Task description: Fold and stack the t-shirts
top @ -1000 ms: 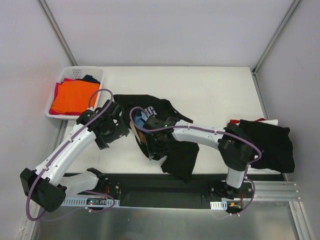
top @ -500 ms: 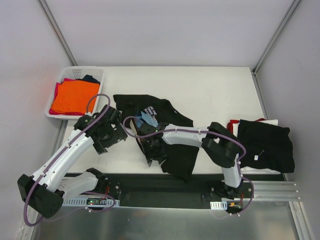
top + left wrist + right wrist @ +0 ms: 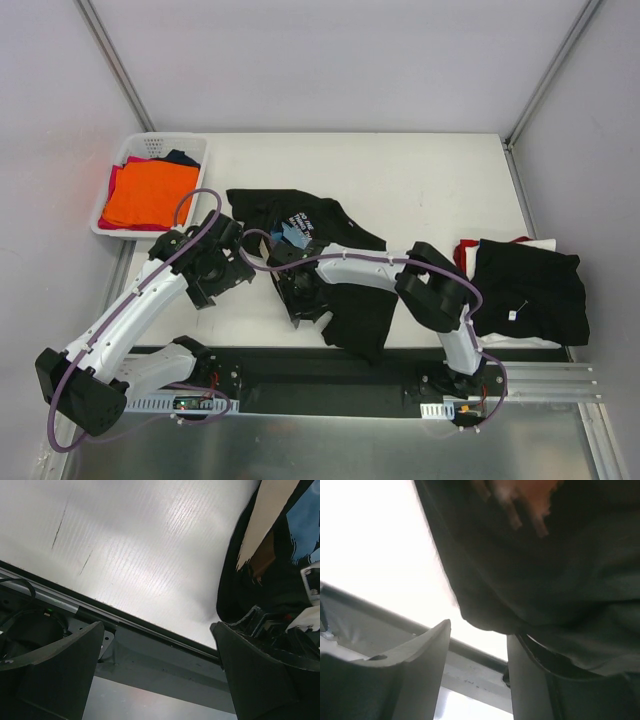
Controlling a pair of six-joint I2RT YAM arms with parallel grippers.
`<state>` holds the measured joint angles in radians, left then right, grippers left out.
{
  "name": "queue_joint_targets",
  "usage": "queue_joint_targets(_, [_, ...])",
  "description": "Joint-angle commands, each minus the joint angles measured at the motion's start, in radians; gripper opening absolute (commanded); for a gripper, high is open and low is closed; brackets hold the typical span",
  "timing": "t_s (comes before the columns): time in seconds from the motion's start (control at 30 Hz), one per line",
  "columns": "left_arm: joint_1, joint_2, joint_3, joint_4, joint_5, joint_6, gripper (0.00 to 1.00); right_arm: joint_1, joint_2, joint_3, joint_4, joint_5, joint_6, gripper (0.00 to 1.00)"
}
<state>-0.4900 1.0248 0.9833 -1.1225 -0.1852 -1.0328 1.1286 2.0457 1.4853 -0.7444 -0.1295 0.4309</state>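
Left fingers spread wide, nothing between, over bare desk beside printed black t-shirt. Right fingers half apart at that shirt's near edge, cloth against one, not clamped. Far right lies folded black t-shirt; orange t-shirt in basket.

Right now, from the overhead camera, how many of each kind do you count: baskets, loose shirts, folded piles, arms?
White plastic lattice basket, orange cloth on top: 1
Loose black soft-cloth t-shirt with printed front: 1
Folded pile of shirts, black on top: 1
White robot arms: 2
Total: 5
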Motion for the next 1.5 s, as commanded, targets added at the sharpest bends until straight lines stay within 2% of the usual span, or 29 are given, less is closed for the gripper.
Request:
queue_joint_targets(0.0, [-0.002, -0.019, -0.020, -0.011, 0.015, 0.001, 0.95, -0.018, -0.065, 0.024, -0.009, 0.177, 0.023, 0.52])
queue_joint_targets(0.27, [-0.002, -0.020, -0.043, 0.003, 0.033, -0.016, 0.95, -0.032, -0.093, 0.027, -0.050, 0.330, 0.049, 0.50])
queue_joint_targets(0.43, [-0.004, -0.005, -0.031, 0.010, 0.033, -0.016, 0.95, -0.046, -0.045, 0.036, -0.052, 0.300, 0.039, 0.50])
queue_joint_targets(0.47, [-0.004, 0.000, -0.028, 0.010, 0.033, -0.016, 0.95, -0.047, -0.041, 0.032, -0.050, 0.291, 0.035, 0.47])
queue_joint_targets(0.53, [-0.002, 0.006, -0.025, 0.010, 0.033, -0.015, 0.95, -0.047, -0.033, 0.024, -0.027, 0.266, 0.022, 0.12])
queue_joint_targets(0.57, [-0.004, 0.008, -0.026, 0.012, 0.032, -0.016, 0.95, -0.046, -0.033, 0.015, -0.027, 0.263, 0.022, 0.01])
queue_joint_targets(0.73, [-0.004, 0.026, -0.025, 0.020, 0.036, -0.016, 0.95, -0.055, -0.059, 0.001, -0.013, 0.240, 0.011, 0.01])
queue_joint_targets(0.87, [-0.004, 0.047, 0.000, 0.024, 0.038, -0.012, 0.95, -0.096, -0.197, -0.002, -0.016, 0.251, 0.006, 0.01])
queue_joint_targets(1.1, [-0.004, 0.112, 0.049, 0.032, 0.044, 0.013, 0.95, -0.344, -0.366, 0.019, -0.064, 0.238, -0.044, 0.01])
queue_joint_targets(1.3, [-0.005, 0.176, 0.110, 0.039, 0.053, 0.040, 0.96, -0.525, -0.351, 0.026, -0.114, 0.238, -0.090, 0.01])
queue_joint_targets(1.47, [-0.005, 0.227, 0.143, 0.050, 0.066, 0.066, 0.96, -0.596, -0.248, 0.010, -0.162, 0.229, -0.092, 0.01])
